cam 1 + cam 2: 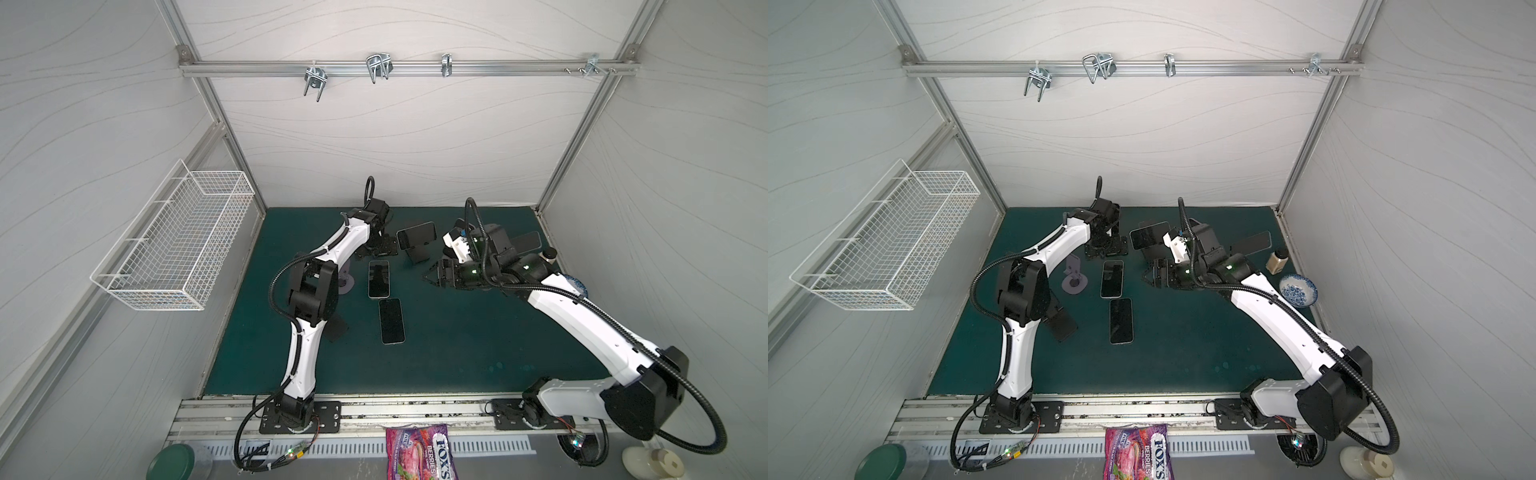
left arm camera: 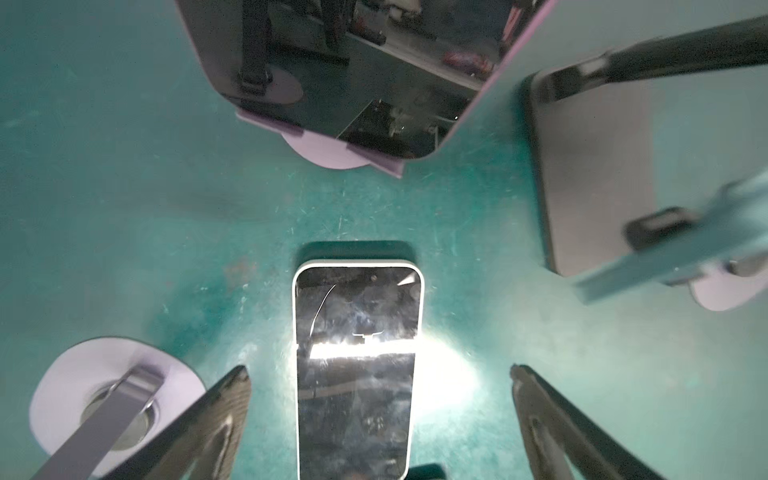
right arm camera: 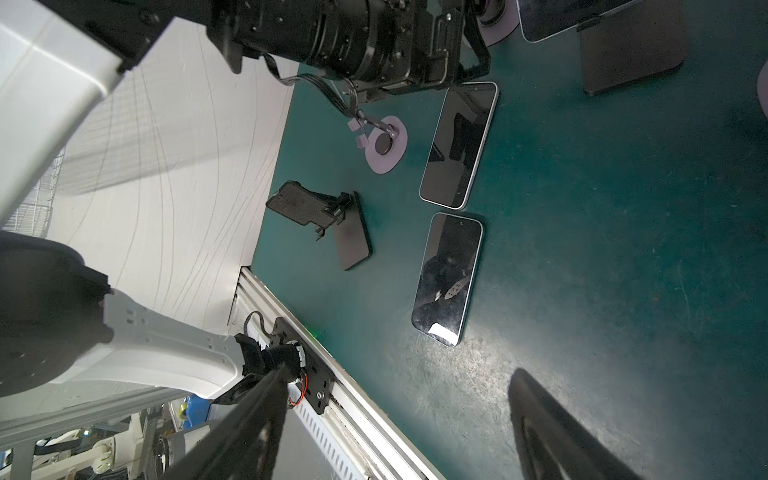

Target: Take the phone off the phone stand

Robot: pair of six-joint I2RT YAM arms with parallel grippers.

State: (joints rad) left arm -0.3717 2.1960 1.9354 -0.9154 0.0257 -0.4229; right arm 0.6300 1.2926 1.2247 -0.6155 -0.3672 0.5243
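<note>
Holds the left gripper (image 2: 379, 369) pointing down over the far half of the green mat (image 1: 457, 353), forearm raised from the near-left base and wrist folded over at the top. Spreads its fingers (image 2: 216, 415) wide, gripping nothing. Straddles the phone (image 2: 357, 365), lying flat and screen-up on the mat, off any stand and touching neither finger. Has the empty lavender stand (image 2: 116, 407) just beside that phone, on the side toward the left edge.

Stretches the right arm from the near-right corner toward the middle, with the right gripper (image 3: 399, 370) roughly level above the mat and aimed at the left edge. Shows its fingers apart with nothing between.

Shows only in the left wrist view a propped phone (image 2: 353, 70) leaning on a second lavender stand (image 2: 324, 153); covers that spot with the left wrist in both top views. Shows in both top views a landscape phone (image 1: 416, 235) on a black stand (image 1: 419, 253) near the far edge, and another leaning phone (image 1: 525, 241) toward the far-right corner. Gives in the right wrist view a second flat phone (image 3: 449, 278) in line toward the near edge and an empty black stand (image 3: 320, 224) nearer the left edge. Reveals whole, in a top view, the blue-patterned bowl (image 1: 1298, 291) by the right edge.
</note>
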